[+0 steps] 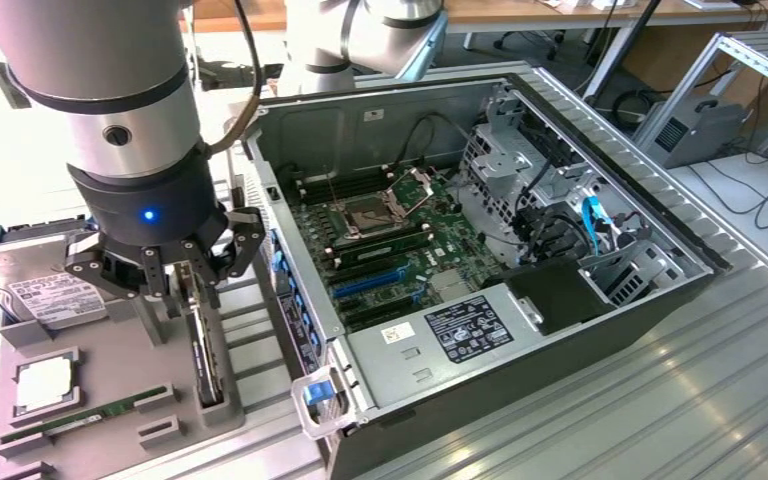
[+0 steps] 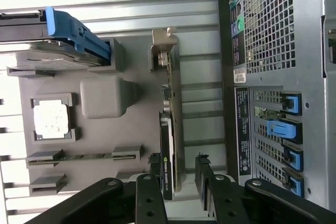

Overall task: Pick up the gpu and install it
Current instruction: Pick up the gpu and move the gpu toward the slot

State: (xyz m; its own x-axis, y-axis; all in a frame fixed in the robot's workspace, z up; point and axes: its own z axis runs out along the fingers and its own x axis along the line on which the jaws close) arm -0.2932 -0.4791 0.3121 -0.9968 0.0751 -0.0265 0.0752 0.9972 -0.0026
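1. Gpu [image 1: 208, 355]: on edge in a slot of the gray tray [image 1: 111, 355], lower left of the exterior view; upper end hidden behind the gripper [image 1: 184, 305].
2. Half-open jaws straddling the card, one finger on each side; contact hard to make out.
3. Also on the tray: hard drive [image 1: 37, 290], CPU [image 1: 44, 385], RAM stick [image 1: 84, 412].
4. Just beside, at centre frame: open computer case [image 1: 357, 130].

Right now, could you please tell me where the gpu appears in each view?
Exterior view's lower left: gpu on edge in the tray, below the gripper.
Wrist view: gpu straddled by the half-open gripper, beside the case.
Shared landmark: the silver chip on the tray.
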